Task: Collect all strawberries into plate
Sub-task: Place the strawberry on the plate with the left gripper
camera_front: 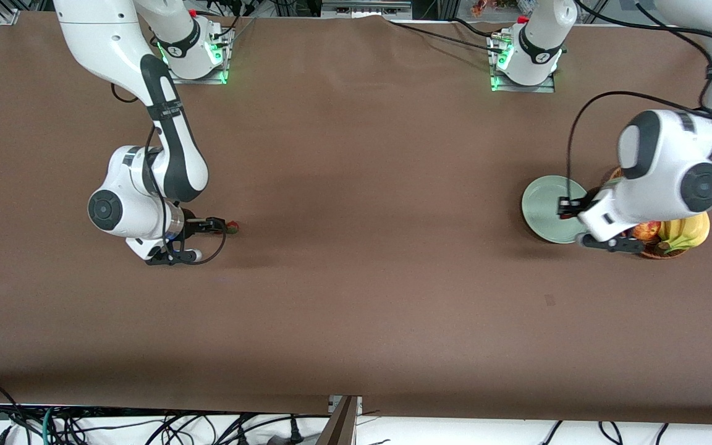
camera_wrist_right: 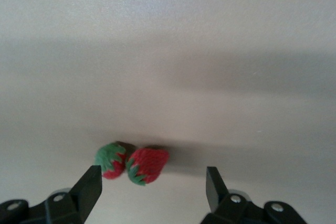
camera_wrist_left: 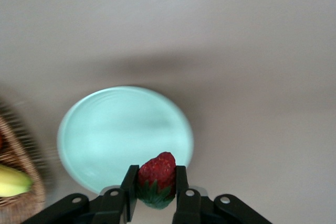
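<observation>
At the left arm's end of the table: one mint-green plate (camera_front: 547, 209), round, shallow, nothing lying in it yet. Just beside it, a woven wicker basket (camera_front: 665, 252) holding a banana (camera_front: 690, 230) and an apple (camera_front: 646, 232).

Left gripper (camera_wrist_left: 156, 182): over the rim of the plate, on the side next to the basket. Jaws clamped on one strawberry (camera_wrist_left: 157, 174), held by its flanks, red tip pointing out from the fingers, green leaves at the base.

Toward the right arm's end of the table: two strawberries (camera_wrist_right: 133, 162) lying on the brown tablecloth (camera_front: 356, 278), touching each other, well apart from the plate. Only a small red spot of them shows in the front view.

Right gripper (camera_wrist_right: 152, 182): low over the cloth, jaws spread wide and holding nothing, the pair of strawberries just ahead of it and nearer to one fingertip (camera_wrist_right: 92, 179) than the other.

Step in hand, by judgement: delivery of the first berry, with pickup of the second being lined up. No berry plated so far.

Next move, left: carry the berry further over the plate's middle, lower, then release, since a drop at the rim may let it roll off.

Next move, right: shift so that a single berry sits between the fingers before closing; touching neighbours risk a double or glancing grip.
</observation>
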Robot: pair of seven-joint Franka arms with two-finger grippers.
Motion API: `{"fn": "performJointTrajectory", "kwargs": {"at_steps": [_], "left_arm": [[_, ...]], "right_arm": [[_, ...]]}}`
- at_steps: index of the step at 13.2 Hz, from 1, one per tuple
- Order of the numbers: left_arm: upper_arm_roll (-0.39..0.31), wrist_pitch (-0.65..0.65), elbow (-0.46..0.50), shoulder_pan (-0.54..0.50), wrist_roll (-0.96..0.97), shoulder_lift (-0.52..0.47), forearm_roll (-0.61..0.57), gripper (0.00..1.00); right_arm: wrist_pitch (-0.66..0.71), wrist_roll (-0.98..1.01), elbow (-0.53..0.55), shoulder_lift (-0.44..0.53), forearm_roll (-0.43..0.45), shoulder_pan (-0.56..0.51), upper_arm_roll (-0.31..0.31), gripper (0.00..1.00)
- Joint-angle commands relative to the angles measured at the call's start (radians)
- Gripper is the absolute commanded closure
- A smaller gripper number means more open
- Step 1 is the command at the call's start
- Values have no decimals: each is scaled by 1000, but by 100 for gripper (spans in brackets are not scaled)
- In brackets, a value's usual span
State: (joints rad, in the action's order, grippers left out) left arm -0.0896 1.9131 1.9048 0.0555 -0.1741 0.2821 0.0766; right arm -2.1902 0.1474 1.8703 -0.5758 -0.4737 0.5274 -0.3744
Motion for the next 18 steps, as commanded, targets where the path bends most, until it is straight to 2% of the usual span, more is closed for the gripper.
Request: {"fn": "performJointTrajectory", "kwargs": {"at_steps": [1, 3, 6, 12, 13, 14, 15, 16, 18], "left_arm": [[-62, 52, 98, 15, -91, -29, 25, 72], [-102, 156, 187, 14, -140, -29, 22, 72], [-116, 323, 298, 14, -154, -6, 11, 71], [-124, 452, 309, 11, -171, 65, 9, 68], [-124, 463, 309, 11, -177, 74, 9, 64], [-124, 465, 307, 11, -192, 81, 9, 47], [-124, 463, 304, 11, -224, 84, 9, 3], [-125, 457, 300, 11, -245, 83, 9, 0], [-127, 439, 293, 11, -243, 63, 9, 0]], "right_arm": [[4, -110, -22, -22, -62, 16, 2, 12], [-3, -187, -20, -22, -62, 20, 2, 12], [-31, -195, -14, -42, -63, 14, 2, 13], [-54, -187, -3, -56, -63, 11, 2, 14], [-62, -186, 10, -56, -63, 14, 2, 16], [-66, -186, 21, -55, -63, 17, 2, 17], [-65, -183, 30, -52, -63, 17, 2, 19], [-65, -178, 38, -49, -63, 17, 2, 21], [-65, -177, 43, -45, -63, 19, 2, 25]]}}
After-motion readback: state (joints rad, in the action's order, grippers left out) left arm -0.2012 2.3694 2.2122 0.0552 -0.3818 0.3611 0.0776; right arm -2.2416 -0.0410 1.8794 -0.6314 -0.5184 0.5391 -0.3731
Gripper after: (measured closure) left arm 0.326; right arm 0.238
